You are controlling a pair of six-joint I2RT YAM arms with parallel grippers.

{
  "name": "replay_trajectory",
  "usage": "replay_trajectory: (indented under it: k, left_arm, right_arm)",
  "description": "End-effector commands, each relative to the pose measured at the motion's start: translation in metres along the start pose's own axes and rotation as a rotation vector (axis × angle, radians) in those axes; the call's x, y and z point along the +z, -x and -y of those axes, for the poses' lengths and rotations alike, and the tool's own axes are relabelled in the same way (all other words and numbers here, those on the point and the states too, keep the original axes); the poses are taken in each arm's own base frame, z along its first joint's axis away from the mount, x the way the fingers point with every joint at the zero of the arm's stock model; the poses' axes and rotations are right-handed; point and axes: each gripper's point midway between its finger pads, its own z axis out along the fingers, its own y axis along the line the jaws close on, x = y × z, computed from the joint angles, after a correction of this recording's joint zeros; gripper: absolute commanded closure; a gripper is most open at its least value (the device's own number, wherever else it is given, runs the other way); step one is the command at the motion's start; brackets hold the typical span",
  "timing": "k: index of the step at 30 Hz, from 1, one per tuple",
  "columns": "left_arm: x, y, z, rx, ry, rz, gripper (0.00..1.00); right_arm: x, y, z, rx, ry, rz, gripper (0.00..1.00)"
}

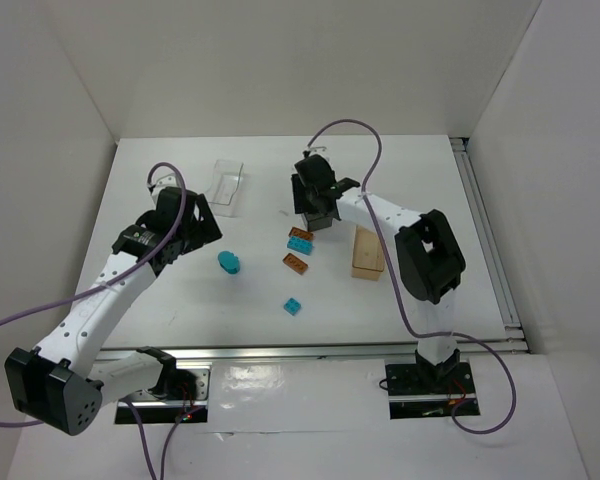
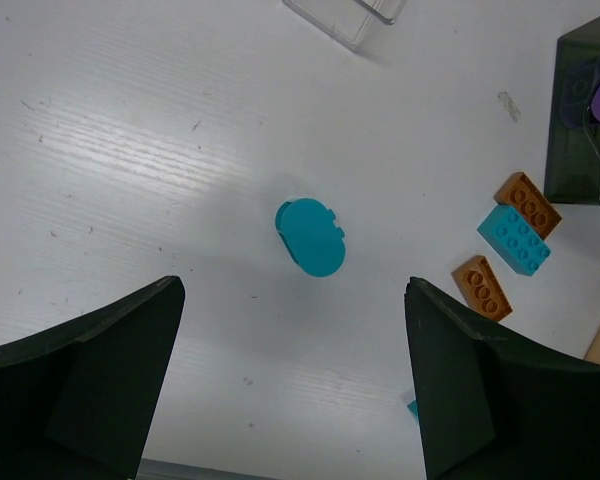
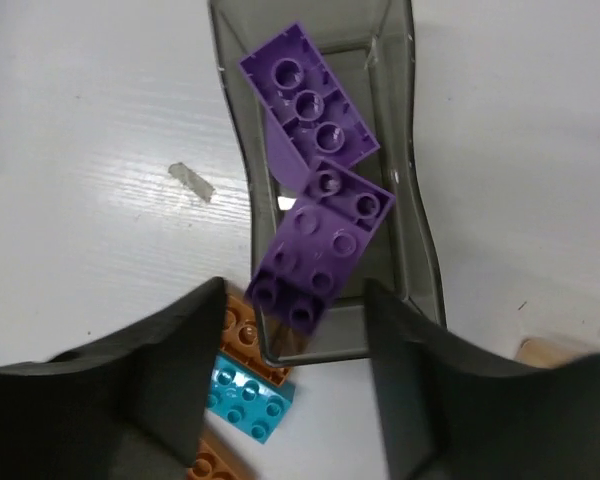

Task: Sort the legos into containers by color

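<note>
A smoky grey bin (image 3: 421, 250) holds three purple legos; the nearest purple brick (image 3: 315, 255) lies tilted over the bin's near rim. My right gripper (image 3: 295, 295) is open, its fingers either side of that bin end and clear of the brick; in the top view it (image 1: 318, 205) hovers over the bin. A teal oval lego (image 2: 310, 237) lies on the table ahead of my open, empty left gripper (image 2: 293, 290), which sits to its left in the top view (image 1: 202, 225). Two orange-brown bricks (image 2: 527, 203) (image 2: 482, 288) and a teal brick (image 2: 514, 238) lie beside the grey bin.
A clear bin (image 1: 227, 187) stands at the back, left of centre. An orange-tan bin (image 1: 367, 254) stands right of the loose bricks. A small teal brick (image 1: 293, 307) lies nearer the front. White walls enclose the table on three sides.
</note>
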Motion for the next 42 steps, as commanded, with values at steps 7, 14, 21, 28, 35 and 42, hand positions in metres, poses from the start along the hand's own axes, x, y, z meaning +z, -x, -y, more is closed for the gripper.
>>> replay_trajectory:
  k: [7, 14, 21, 28, 35, 42]
  left_arm:
    - [-0.007, 0.012, -0.003, 0.000, -0.001, 0.038, 0.03]
    - [-0.005, 0.011, -0.004, 0.003, 0.011, 0.036, 0.03]
    - [-0.001, 0.006, -0.005, 0.019, 0.014, 0.016, 0.03]
    - [-0.006, 0.009, -0.005, 0.012, 0.002, 0.031, 0.03]
    - [0.006, -0.008, 0.000, 0.017, -0.003, -0.044, 0.03]
    - [0.061, -0.073, 0.001, 0.015, 0.066, -0.296, 0.00]
  right_arm:
    - [-0.040, 0.012, 0.005, 0.005, -0.068, 0.088, 0.31]
    - [-0.082, -0.075, -0.041, -0.141, 0.118, -0.041, 0.27]
    - [-0.062, -0.124, -0.064, -0.255, 0.235, -0.183, 0.09]
    - [-0.033, -0.136, -0.058, -0.263, 0.214, -0.233, 0.21]
    - [-0.020, -0.137, -0.065, -0.281, 0.225, -0.239, 0.38]
    - [-0.029, -0.128, -0.061, -0.287, 0.216, -0.214, 0.70]
